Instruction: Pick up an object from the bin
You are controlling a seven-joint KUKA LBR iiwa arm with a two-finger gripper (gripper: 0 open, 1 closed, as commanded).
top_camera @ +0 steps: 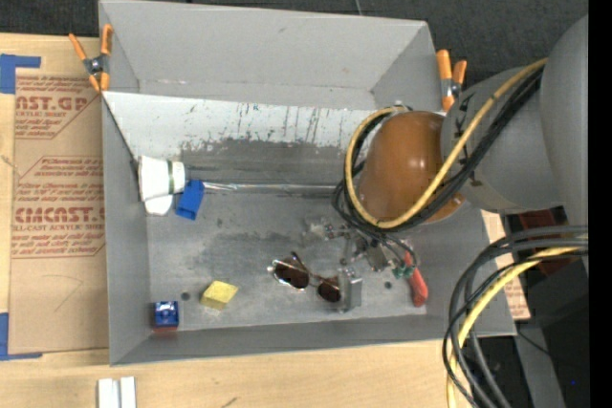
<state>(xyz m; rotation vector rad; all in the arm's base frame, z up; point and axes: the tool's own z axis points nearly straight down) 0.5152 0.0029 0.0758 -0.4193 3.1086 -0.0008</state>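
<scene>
My gripper point(350, 289) hangs low over the bin's front right, under the arm's wrist. A pair of sunglasses point(304, 277) with dark brownish lenses lies on the floor just left of it, its right lens touching or nearly touching the gripper's tip. To the right of the gripper lies a red-handled tool point(417, 284), close to the bin's right wall. Whether anything is gripped cannot be made out.
At the left wall lie a white bottle with a green band point(158, 182) and a blue block point(190, 200). A yellow block point(219, 293) and a small blue cube point(164, 313) sit near the front left corner. Cables loop round the wrist.
</scene>
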